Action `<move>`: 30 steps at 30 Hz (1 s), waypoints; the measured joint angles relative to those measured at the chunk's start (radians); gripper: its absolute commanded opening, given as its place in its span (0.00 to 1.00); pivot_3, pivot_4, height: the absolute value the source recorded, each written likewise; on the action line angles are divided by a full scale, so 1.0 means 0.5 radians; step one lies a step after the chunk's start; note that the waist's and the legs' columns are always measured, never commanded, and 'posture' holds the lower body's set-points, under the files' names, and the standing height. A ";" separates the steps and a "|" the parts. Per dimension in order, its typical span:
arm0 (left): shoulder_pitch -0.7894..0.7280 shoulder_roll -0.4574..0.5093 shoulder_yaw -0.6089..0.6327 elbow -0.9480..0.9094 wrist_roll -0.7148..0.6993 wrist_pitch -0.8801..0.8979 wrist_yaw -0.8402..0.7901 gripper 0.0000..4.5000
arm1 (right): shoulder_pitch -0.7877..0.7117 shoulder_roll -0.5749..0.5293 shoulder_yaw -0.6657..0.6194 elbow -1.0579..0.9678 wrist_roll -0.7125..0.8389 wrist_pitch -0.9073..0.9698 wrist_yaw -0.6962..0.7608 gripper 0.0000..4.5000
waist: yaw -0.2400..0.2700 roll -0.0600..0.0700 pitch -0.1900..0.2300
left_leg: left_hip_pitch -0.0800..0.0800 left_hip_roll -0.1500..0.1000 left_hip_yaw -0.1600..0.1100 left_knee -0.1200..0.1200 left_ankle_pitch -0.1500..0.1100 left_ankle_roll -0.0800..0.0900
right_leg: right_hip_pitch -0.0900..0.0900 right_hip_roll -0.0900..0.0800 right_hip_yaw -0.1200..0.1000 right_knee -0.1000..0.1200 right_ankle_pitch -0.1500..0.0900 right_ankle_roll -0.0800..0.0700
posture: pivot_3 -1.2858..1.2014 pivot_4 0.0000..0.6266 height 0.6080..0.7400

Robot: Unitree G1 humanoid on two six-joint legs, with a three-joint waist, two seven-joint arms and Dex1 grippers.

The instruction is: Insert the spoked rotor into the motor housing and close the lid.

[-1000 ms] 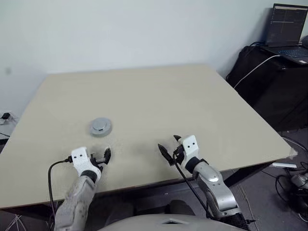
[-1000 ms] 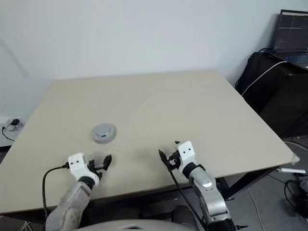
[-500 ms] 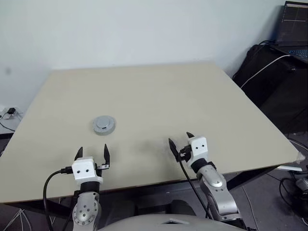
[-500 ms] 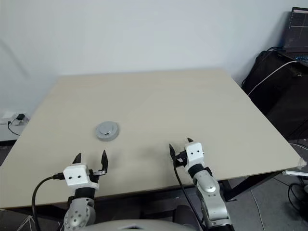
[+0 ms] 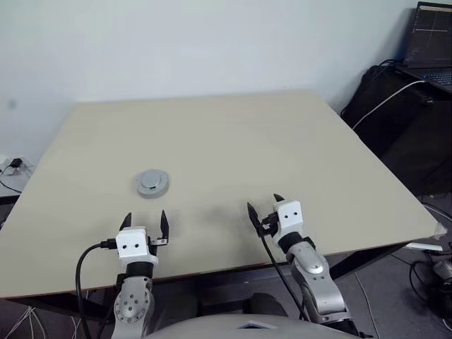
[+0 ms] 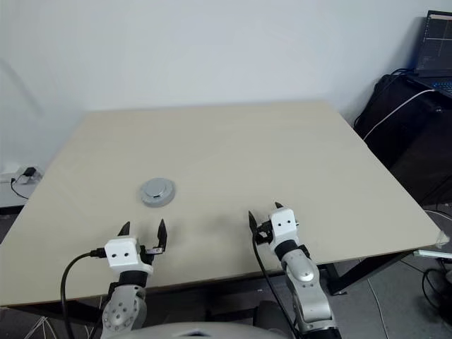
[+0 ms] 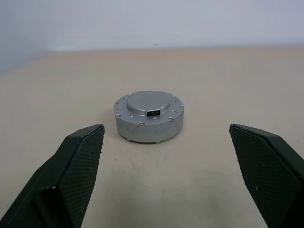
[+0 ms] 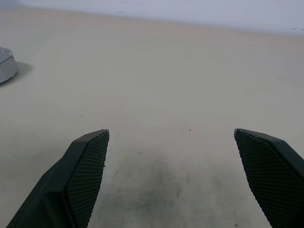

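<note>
A round silvery-grey motor housing (image 5: 152, 183) sits on the left part of the table, with the lid (image 7: 148, 103), a raised flat disc, closed on top. The spoked rotor is hidden. My left gripper (image 5: 145, 220) hovers open near the table's front edge, a short way in front of the housing and pointing at it. In the left wrist view the housing (image 7: 148, 118) lies ahead between the two fingers (image 7: 78, 156), apart from them. My right gripper (image 5: 263, 206) is open over bare table to the right, holding nothing.
The beige table (image 5: 226, 141) ends close behind both grippers and at its right edge. A black stand with a laptop (image 5: 431, 35) and a white cable (image 5: 381, 102) stands off the table's far right corner.
The head camera shifted. My left gripper rose and rolled from a tilted pose to level, fingers now upright and aimed at the housing. The right gripper edged slightly right.
</note>
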State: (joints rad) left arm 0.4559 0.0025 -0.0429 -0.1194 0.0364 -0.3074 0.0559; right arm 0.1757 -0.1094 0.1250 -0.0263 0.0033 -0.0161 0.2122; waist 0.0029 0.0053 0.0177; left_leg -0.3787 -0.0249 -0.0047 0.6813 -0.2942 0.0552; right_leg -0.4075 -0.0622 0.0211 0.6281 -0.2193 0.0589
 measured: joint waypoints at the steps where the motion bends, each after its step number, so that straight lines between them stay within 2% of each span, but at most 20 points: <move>1: -0.001 0.000 0.005 0.002 0.000 0.004 0.000 0.99 | -0.007 0.001 0.001 0.022 -0.002 0.000 -0.001 1.00 | 0.000 0.000 0.000 | 0.000 0.000 0.000 0.000 0.000 0.000 | 0.000 0.000 0.000 0.000 0.000 0.000 | 0.52 0.00 1.00; 30: -0.060 -0.001 0.008 0.071 0.001 0.034 -0.021 0.99 | -0.009 0.017 -0.006 0.025 -0.036 -0.014 -0.078 1.00 | 0.000 0.001 -0.002 | 0.001 -0.001 0.000 0.001 0.001 0.001 | 0.001 0.003 0.000 0.001 0.004 -0.004 | 0.52 0.00 1.00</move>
State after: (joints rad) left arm 0.4257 0.0021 -0.0386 -0.0837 0.0368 -0.2906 0.0456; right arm 0.1713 -0.1009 0.1218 -0.0138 -0.0148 -0.0230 0.1733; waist 0.0031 0.0057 0.0169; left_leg -0.3783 -0.0254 -0.0046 0.6821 -0.2939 0.0556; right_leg -0.4067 -0.0607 0.0210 0.6288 -0.2176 0.0566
